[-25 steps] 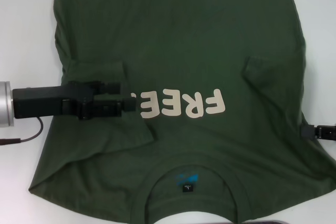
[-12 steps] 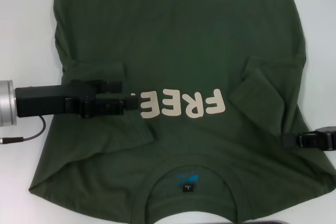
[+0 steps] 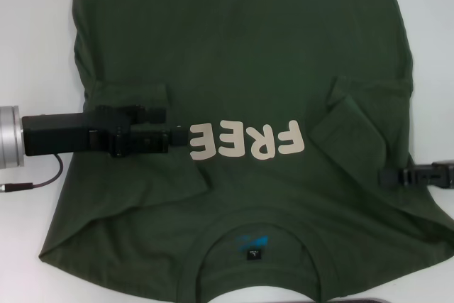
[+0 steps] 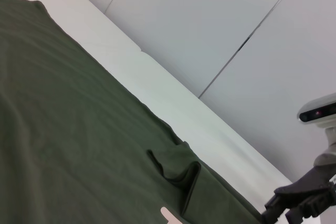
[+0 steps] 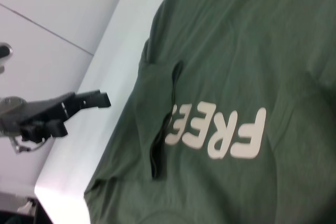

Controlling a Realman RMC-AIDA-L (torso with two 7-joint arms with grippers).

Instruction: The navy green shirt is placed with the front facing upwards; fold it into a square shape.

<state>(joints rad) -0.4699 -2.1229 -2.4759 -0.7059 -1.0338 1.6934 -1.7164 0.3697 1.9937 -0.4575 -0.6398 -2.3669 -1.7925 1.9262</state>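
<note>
Head camera is looking straight down; both wrist cameras are viewing obliquely, sharing the shirt (image 3: 241, 54) lettering.

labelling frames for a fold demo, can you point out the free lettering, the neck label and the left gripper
FREE lettering (image 3: 247, 140): head view, on the middle E.
neck label (image 3: 252, 254): head view, on the small black tag inside the collar.
left gripper (image 3: 181, 135): head view, at its fingertips beside the lettering.

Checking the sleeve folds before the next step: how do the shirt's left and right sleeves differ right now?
On the navy green shirt, the left sleeve is partly hidden under the left gripper, while the right sleeve lies in full view, the right gripper beside it. The right sleeve slants; the left sits squarer. Both are folded inward onto the chest.
</note>
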